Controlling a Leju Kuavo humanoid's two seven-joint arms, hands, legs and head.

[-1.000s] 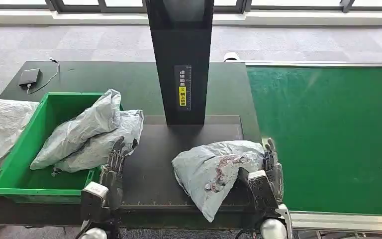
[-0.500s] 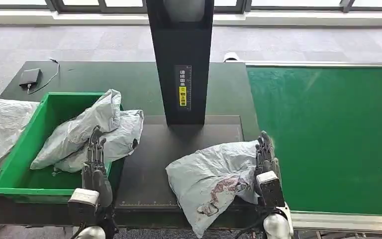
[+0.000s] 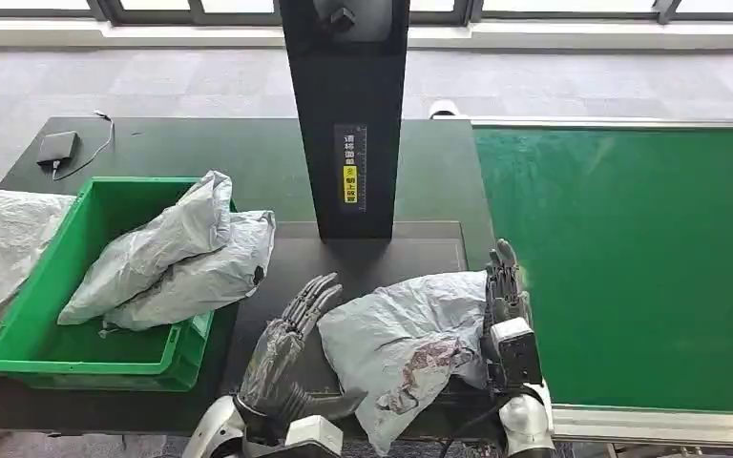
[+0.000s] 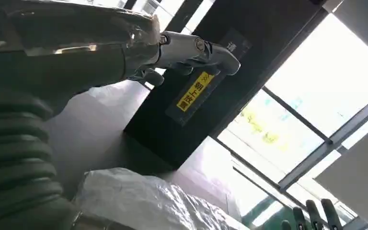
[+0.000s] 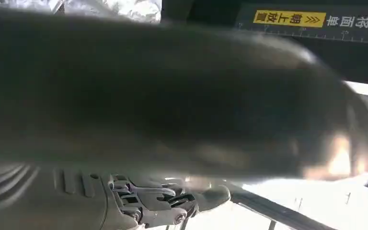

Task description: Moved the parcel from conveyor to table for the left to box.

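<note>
Our left hand (image 3: 291, 358) hovered with its fingers close together and empty, just beside the near left edge of the parcel (image 3: 406, 339). Our right hand (image 3: 508, 296) stood upright with fingers straight, flat against the parcel's right side; it gripped nothing. The grey parcel lay crumpled on the dark table (image 3: 286, 329), with a reddish smear on its near face. To our left, a green bin (image 3: 33, 315) held two more grey bags (image 3: 177, 258). Behind the parcel rose a black post (image 3: 348, 124) bearing a yellow label (image 3: 350, 183) with Chinese characters, too small for us to read surely. The green conveyor (image 3: 630, 258) ran along our right. Farthest off, a small black device (image 3: 57, 148) with a cable lay on the far tabletop.
</note>
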